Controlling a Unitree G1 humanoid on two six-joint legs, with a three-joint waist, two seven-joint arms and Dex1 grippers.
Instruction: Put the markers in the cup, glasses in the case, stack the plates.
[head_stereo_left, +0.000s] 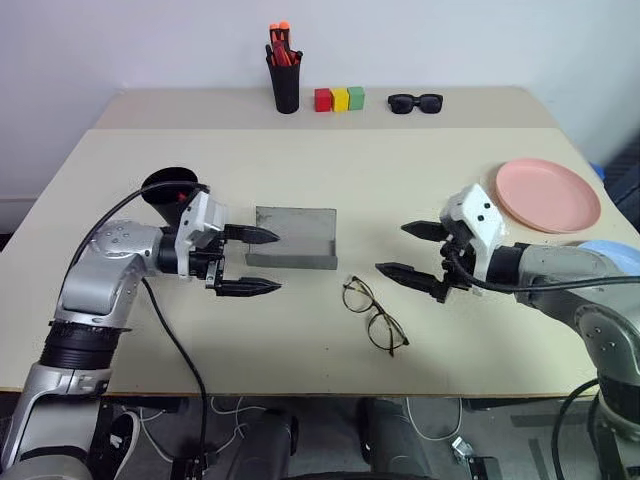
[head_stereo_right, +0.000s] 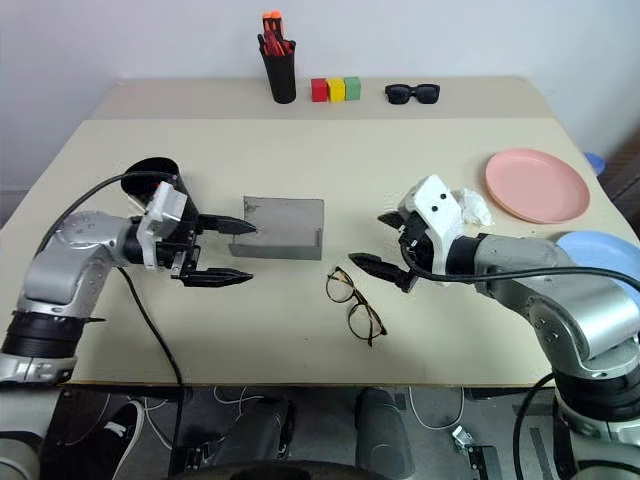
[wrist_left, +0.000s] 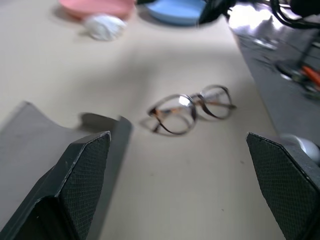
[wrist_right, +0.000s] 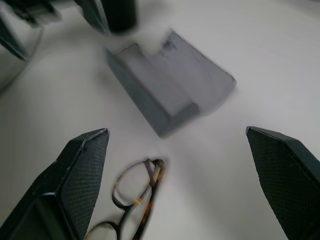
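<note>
Glasses step in hand. The left gripper (head_stereo_left: 248, 262) and right gripper (head_stereo_left: 410, 250) both hang wide and empty. The glasses (head_stereo_left: 375, 315) lie between them, just below the right gripper; the open case (head_stereo_left: 293, 238) sits beside the left gripper. Next, the right gripper must likely descend onto the frame.

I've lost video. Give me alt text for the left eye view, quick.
Both grippers hang open over the beige table: the left gripper beside the open grey case, the right gripper just right of the glasses lying in front of the case. The pink plate sits far right.
</note>
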